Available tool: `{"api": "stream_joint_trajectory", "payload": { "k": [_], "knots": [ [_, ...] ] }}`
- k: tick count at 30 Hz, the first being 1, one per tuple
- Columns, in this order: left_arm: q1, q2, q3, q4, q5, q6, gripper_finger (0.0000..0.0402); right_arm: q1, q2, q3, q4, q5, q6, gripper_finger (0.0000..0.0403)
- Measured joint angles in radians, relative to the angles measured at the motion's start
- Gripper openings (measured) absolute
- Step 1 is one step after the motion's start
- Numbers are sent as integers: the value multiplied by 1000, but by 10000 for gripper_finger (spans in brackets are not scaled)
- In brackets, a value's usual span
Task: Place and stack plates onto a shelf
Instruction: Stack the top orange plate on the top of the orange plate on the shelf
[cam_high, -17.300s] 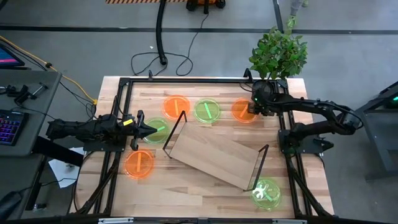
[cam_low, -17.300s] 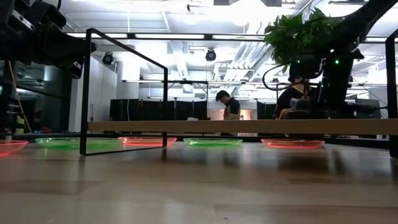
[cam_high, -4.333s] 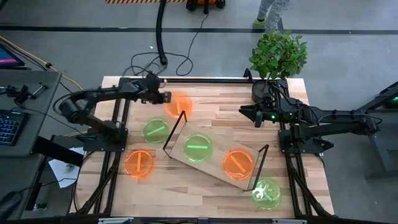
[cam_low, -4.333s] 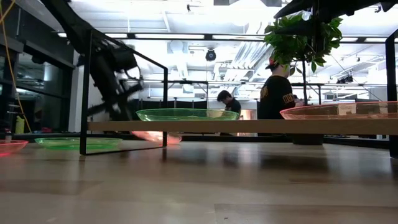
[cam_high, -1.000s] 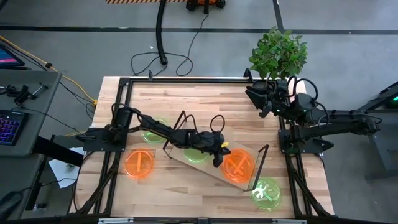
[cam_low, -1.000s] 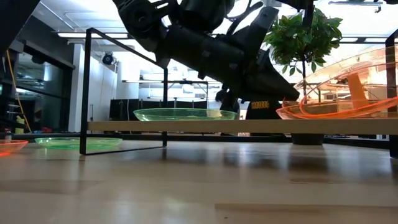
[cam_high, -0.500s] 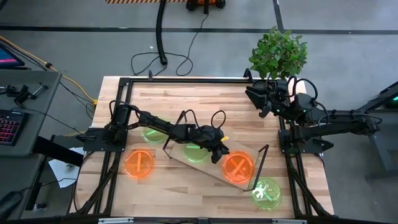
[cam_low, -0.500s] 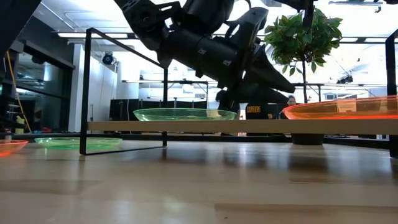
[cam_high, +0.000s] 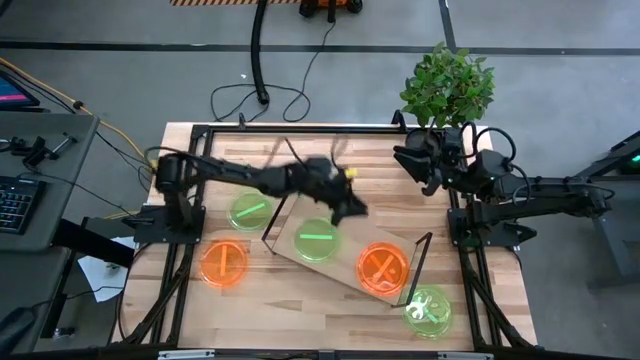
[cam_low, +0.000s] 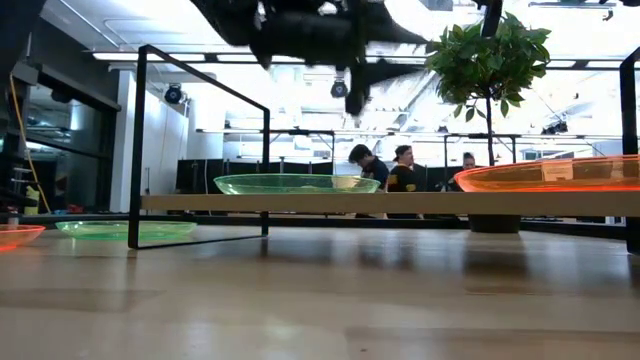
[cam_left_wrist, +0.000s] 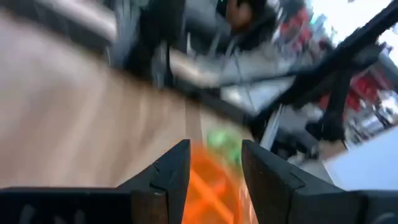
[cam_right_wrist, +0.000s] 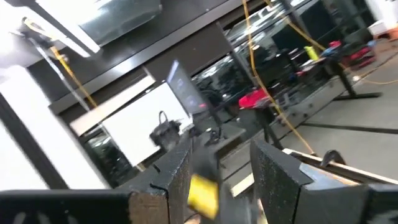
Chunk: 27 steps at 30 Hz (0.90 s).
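Just let go of the top orange plate (cam_high: 383, 268) with the left gripper (cam_high: 355, 208): a sec ago held it tilted over the orange one already on the shelf (cam_high: 342, 268), half a sec ago had it lying flat, and now swings up and away toward the table's far side (blurred w/ motion in the high view). Shows both fingers (cam_left_wrist: 169, 177) only part open w/ nothing between them in the left wrist view, only the orange disc below w/ a cross where the two bars overlap, so reads as a stack of two. Sits level in the low view too, at the shelf's right end, w/ no tilt to see.

Leaves a green plate (cam_high: 318, 240) alone on the board nearer the left frame, apart from the orange stack. Counts three discs on the shelf, then.

Still to fetch, by the look of it: a green plate on the table (cam_high: 250, 211) just beyond the left frame, an orange plate on the table (cam_high: 223, 263) near the left edge, and a green plate with a cross (cam_high: 428, 310) off the shelf's right end. Suggests approx halfway through.

Keeps the right gripper (cam_high: 405, 160) parked by the potted plant (cam_high: 450, 85) at the far right corner, fingers apart and holding nothing, as it was a sec ago
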Motion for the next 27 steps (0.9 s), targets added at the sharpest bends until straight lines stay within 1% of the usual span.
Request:
{"api": "stream_joint_trajectory", "payload": {
  "k": [8, 10, 15, 19, 22, 25, 27],
  "knots": [
    [110, -304, 0, -72, -18, 104, 129, 0, -12, 0, -11, -51, 11, 145],
    [122, -379, 0, -104, -49, 140, 129, 0, -11, 0, -17, -82, 33, 145],
    [121, -547, -15, -191, -164, 239, 128, 0, -10, 0, -28, -168, 87, 145],
    [110, -678, -133, -167, -259, 249, 128, 0, -10, 0, -31, -200, 105, 145],
    [109, -775, -263, -101, -310, 198, 128, 0, -10, 0, -32, -211, 104, 145],
    [110, -868, -388, -18, -322, 142, 128, 0, -10, 0, -33, -212, 100, 145],
    [110, -923, -451, 33, -322, 120, 128, 0, -10, 0, -37, -212, 98, 145]
  ]
}}
